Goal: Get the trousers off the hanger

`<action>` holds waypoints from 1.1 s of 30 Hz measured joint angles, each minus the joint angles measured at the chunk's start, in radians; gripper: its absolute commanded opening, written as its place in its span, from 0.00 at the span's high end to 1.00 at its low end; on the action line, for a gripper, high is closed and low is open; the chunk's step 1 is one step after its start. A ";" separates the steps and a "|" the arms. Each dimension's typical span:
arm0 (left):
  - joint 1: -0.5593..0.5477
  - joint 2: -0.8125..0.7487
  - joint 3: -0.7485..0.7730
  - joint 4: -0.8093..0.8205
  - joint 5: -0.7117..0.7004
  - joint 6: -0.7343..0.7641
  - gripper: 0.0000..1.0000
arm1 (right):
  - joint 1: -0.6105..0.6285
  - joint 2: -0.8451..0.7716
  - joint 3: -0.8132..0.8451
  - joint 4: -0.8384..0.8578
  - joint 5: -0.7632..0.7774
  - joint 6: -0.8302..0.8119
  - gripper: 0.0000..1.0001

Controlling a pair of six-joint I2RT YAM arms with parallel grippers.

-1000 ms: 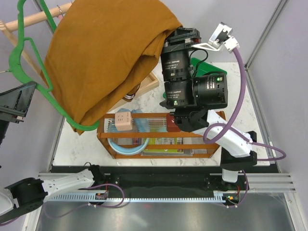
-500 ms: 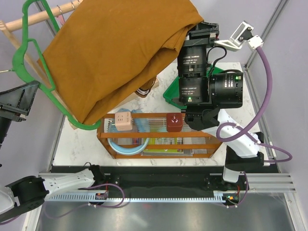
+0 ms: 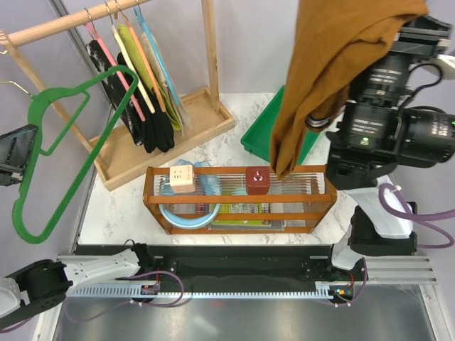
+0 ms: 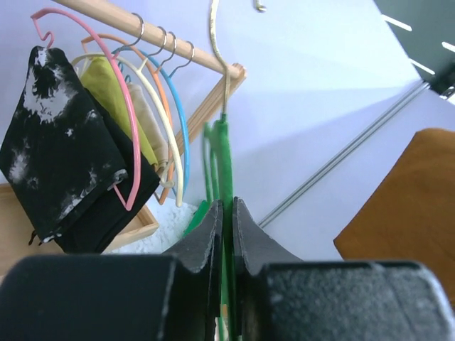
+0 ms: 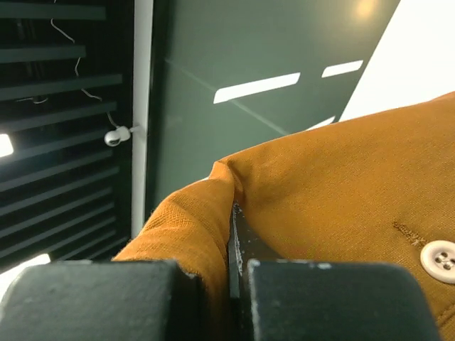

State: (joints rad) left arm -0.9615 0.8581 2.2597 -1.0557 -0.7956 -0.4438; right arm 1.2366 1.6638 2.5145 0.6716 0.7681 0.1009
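Rust-brown cloth is pinched between the closed jaws of your right gripper [image 5: 234, 234]. The large rust-brown cloth trousers [image 3: 334, 57] hang from that grip, high on the right, with one pale button showing. They are well apart from the thin bright green plastic hanger [image 4: 224, 163], which your left gripper [image 4: 224, 213] clamps, jaws shut on its frame, bare at the far left. The removal looks done. Only setting both down seems left.

Bright, even lighting with soft shadows; wrist views blur up close, ceiling lights [image 5: 256, 87] glare.
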 measured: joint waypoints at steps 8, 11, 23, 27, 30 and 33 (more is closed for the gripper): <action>0.000 0.003 0.051 0.024 0.004 0.005 0.98 | -0.008 -0.035 -0.016 -0.005 0.003 -0.357 1.00; 0.000 0.011 0.061 0.040 0.008 0.011 0.98 | -0.057 0.005 -0.016 -0.036 0.014 -0.486 1.00; 0.000 0.032 0.058 0.070 0.022 0.016 0.98 | -0.589 0.137 -0.162 -0.445 0.029 -0.365 1.00; 0.000 0.032 0.038 0.079 0.021 0.016 0.98 | -0.696 0.136 -0.269 -0.497 0.018 -0.288 1.00; 0.000 0.032 0.029 0.079 0.021 0.016 0.98 | -0.759 0.128 -0.351 -0.547 0.015 -0.223 1.00; 0.000 0.032 0.028 0.089 0.020 0.016 0.98 | -0.828 0.114 -0.441 -0.605 0.014 -0.162 1.00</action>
State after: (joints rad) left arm -0.9615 0.8906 2.2875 -0.9672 -0.7753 -0.4278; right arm 0.4084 1.7782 2.0735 0.0662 0.7826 -0.0608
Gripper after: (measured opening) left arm 0.076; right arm 0.070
